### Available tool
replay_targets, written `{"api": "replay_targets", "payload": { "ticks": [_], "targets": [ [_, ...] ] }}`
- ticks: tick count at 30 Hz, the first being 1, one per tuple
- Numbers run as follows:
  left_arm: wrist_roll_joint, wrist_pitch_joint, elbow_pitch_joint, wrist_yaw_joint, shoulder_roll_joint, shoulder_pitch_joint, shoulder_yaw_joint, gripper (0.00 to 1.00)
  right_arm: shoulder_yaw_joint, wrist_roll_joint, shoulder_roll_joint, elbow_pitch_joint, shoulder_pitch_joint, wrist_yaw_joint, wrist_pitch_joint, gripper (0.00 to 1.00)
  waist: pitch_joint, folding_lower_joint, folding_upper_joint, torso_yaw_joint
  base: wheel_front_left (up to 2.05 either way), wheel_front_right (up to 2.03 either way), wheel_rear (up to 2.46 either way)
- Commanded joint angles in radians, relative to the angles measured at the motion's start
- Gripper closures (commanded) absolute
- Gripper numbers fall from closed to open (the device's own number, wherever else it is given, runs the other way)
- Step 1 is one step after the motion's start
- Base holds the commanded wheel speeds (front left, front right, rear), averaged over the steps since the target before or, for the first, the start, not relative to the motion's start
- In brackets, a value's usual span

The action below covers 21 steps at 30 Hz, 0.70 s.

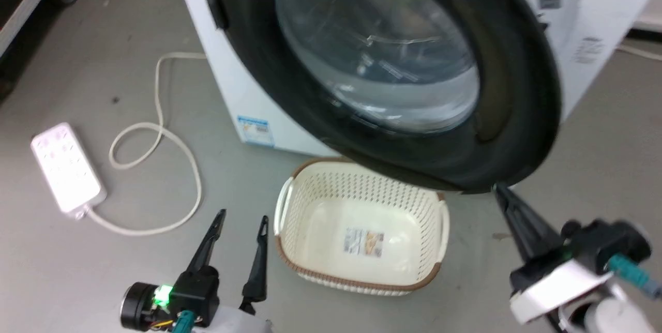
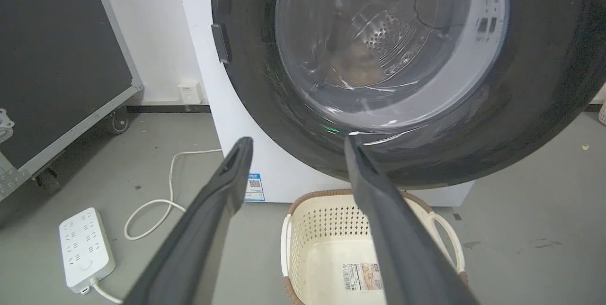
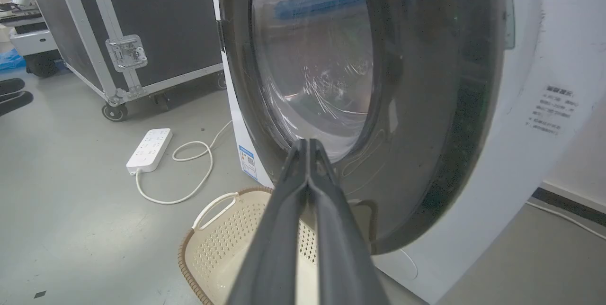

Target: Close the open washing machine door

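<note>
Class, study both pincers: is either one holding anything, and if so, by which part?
Nothing is held. The left pincer hangs open; the right pincer is shut empty, its tips at the washing machine door, on its black rim.

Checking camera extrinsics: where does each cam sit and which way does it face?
Head view: on the head, facing forward-down at the washing machine door and basket; left pincer lower left, right pincer lower right.
Left wrist view: left wrist, looking along its spread fingers at the door glass.
Right wrist view: right wrist, along its closed fingers, door seen obliquely.
Shared: door, basket, power strip.
</note>
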<state>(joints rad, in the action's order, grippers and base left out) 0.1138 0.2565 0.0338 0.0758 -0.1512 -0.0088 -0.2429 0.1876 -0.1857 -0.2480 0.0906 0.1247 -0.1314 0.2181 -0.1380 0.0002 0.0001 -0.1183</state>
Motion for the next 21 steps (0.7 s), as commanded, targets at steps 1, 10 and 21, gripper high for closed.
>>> {"api": "replay_targets", "payload": {
  "ticks": [1,10,21],
  "targets": [
    [-0.010,0.005,-0.002,-0.005,0.010,-0.019,0.001,0.00,0.015,-0.025,-0.035,-0.005,0.040,0.001,-0.013,1.00,-0.055,-0.0002,-0.0001,-0.042,0.00,0.00,0.00],
    [-0.039,0.005,-0.012,-0.013,0.061,-0.080,-0.007,0.00,0.053,-0.201,-0.249,0.054,0.268,0.001,-0.072,1.00,-0.185,-0.0002,-0.0001,-0.109,0.00,0.00,0.00],
    [-0.045,0.005,-0.032,-0.006,0.089,-0.125,-0.012,0.00,-0.014,-0.356,-0.379,0.210,0.498,0.001,-0.120,1.00,-0.249,-0.0002,-0.0001,-0.162,0.00,0.00,0.00]
  ]
}}
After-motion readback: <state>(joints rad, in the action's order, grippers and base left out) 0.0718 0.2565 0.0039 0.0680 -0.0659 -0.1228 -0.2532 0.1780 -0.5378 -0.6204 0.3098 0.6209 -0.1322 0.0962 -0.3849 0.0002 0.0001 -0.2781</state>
